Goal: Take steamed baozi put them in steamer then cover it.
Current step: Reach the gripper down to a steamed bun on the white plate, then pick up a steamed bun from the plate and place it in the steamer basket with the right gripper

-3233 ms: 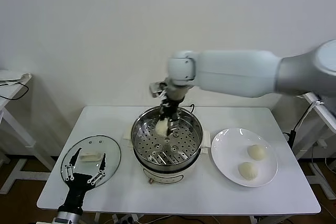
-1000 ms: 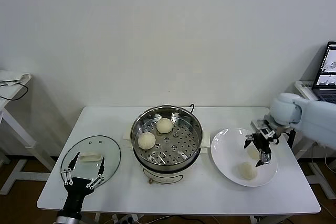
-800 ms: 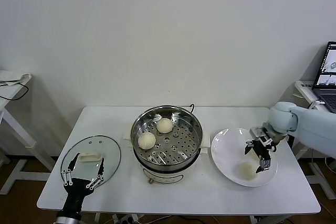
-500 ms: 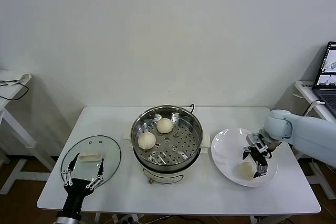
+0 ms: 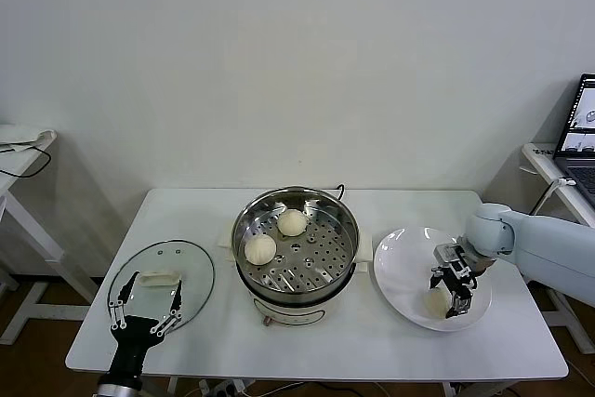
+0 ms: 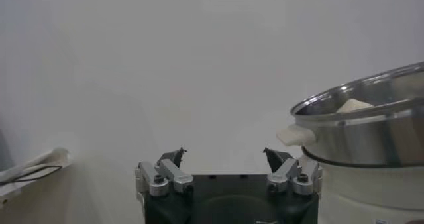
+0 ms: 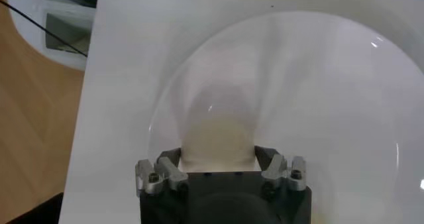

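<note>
A white robot arm reaches down over a flat white round plate on the right side of a white rectangular table, where its right gripper straddles a round cream-white steamed bun lying near the plate's front rim. In the right wrist view the dark fingers stand on either side of that bun, close against its flanks; whether they have yet pinched the dough cannot be told. Only this one bun shows on the plate.

At the centre of the table stands the round shiny stainless-steel steamer on its cream-white base, its top uncovered. Two more pleated cream-white buns rest on the perforated tray inside: one toward the back and one on the robot's left side of the tray, lying near each other but apart.

The round clear glass cover with its metal rim lies flat on the table at the robot's left, well apart from the steamer, its cream-white oblong handle facing up. The left gripper waits well above the table's front edge, at the near rim of the cover, its fingers spread wide and holding nothing. Its wrist camera looks across the tabletop to the steamer's wall, with the top of a bun just showing above the rim.
</note>
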Robot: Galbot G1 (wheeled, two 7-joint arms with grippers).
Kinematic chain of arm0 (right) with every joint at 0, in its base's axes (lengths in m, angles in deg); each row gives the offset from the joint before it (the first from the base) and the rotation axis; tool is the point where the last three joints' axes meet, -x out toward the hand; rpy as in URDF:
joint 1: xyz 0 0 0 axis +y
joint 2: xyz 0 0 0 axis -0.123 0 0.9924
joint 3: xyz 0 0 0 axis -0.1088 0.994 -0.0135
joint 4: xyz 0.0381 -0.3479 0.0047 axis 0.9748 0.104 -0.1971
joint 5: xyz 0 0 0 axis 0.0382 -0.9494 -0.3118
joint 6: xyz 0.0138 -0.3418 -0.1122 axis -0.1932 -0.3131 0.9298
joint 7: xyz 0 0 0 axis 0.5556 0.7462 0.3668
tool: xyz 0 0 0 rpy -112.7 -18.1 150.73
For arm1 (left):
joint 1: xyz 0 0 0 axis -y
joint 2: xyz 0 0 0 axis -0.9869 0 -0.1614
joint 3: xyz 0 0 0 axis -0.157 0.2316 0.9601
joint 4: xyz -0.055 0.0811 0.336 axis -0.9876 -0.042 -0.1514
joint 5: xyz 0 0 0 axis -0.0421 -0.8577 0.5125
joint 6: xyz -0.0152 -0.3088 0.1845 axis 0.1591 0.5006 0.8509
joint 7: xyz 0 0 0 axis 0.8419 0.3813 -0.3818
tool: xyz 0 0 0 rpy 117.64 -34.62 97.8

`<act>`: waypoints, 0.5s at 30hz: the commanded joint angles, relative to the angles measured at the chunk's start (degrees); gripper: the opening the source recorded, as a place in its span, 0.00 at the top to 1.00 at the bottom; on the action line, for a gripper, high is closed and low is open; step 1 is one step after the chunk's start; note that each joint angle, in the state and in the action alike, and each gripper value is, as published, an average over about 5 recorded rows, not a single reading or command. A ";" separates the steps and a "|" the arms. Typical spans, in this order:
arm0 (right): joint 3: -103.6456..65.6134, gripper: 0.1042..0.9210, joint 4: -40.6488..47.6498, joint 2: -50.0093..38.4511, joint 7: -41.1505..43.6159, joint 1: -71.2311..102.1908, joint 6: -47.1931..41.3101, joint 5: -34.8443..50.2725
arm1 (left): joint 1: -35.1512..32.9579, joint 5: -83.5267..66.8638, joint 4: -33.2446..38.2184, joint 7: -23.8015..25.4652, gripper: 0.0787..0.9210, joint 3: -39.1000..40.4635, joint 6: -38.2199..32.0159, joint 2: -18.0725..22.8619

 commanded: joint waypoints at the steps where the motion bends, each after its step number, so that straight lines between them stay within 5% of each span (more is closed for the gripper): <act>1: -0.07 0.27 -1.43 -0.51 0.44 -1.47 -0.09 -0.10 | 0.07 -0.08 0.13 -0.01 0.12 -0.11 0.10 -0.09; 15: 8.58 0.32 -8.56 5.31 7.12 -34.05 12.13 5.09 | 0.67 -1.12 1.72 -0.08 0.12 -0.65 0.80 -1.07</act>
